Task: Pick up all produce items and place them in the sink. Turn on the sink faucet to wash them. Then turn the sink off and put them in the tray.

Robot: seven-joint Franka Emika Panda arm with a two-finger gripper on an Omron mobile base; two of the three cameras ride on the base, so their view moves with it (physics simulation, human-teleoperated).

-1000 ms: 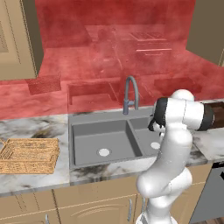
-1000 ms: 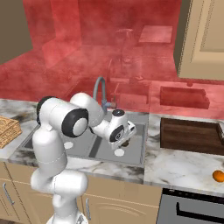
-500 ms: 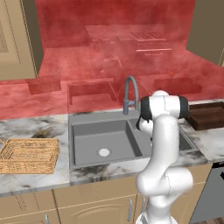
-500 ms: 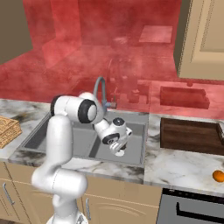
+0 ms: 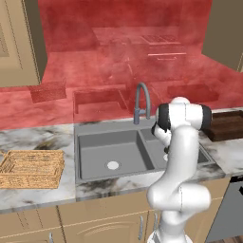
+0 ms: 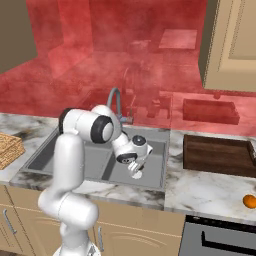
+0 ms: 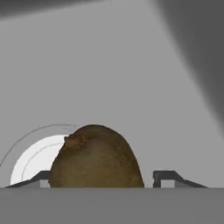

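Observation:
A dark olive-brown produce item sits between my fingertips, low over the pale drain of the grey sink. A gap shows between it and the right fingertip; the left one is at its edge. My gripper reaches down into the right basin and stands open. The orange produce item lies on the counter at the front right. The gooseneck sink faucet stands behind the basins, with no water seen. The wicker tray rests on the left counter, far from the hand.
A dark wooden tray lies on the counter right of the sink. The left basin has a pale drain. My own white arm blocks much of the right basin in the left base view. An oven front sits below the right counter.
The arm has swung left over the sink and the hand has dropped lower into the right basin. The jaws stand wider around the brown piece than before.

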